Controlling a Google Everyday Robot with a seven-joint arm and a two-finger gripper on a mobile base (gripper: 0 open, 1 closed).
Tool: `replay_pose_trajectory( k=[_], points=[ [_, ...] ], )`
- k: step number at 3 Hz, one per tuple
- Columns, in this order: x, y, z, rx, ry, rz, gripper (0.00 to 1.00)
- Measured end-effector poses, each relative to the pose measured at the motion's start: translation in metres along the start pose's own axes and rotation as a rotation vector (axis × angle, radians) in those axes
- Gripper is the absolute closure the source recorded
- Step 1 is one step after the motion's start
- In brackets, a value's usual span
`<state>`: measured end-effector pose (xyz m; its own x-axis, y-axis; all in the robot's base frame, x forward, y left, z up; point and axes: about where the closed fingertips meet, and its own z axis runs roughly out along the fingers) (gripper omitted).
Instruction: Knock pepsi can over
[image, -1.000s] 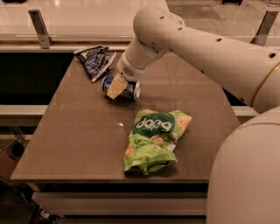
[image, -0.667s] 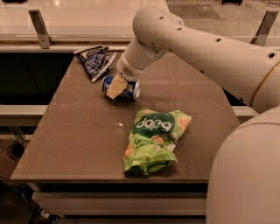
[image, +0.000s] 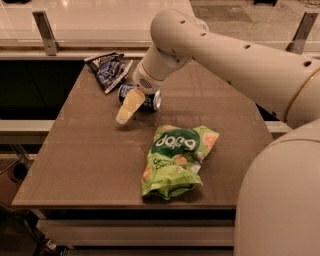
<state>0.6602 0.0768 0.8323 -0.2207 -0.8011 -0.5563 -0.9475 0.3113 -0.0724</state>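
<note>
The pepsi can (image: 146, 100) is a small dark blue can lying on its side on the brown table (image: 90, 150), with its silver end facing right. My gripper (image: 128, 107) hangs open over the can, with one finger in front of it, and hides the can's middle. The white arm reaches in from the upper right over the table.
A flat dark blue foil snack bag (image: 108, 69) lies at the table's back left, just behind the can. A large green chip bag (image: 176, 159) lies in front of the can toward the table's front edge. A rail runs behind the table.
The gripper has opened fully and has hardly moved. The can lies on its side in almost the same place.
</note>
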Motion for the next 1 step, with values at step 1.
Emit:
replay_pose_trajectory(
  k=[1],
  points=[
    [0.0,0.0,0.0001,0.0,0.0,0.0,0.0]
  ],
)
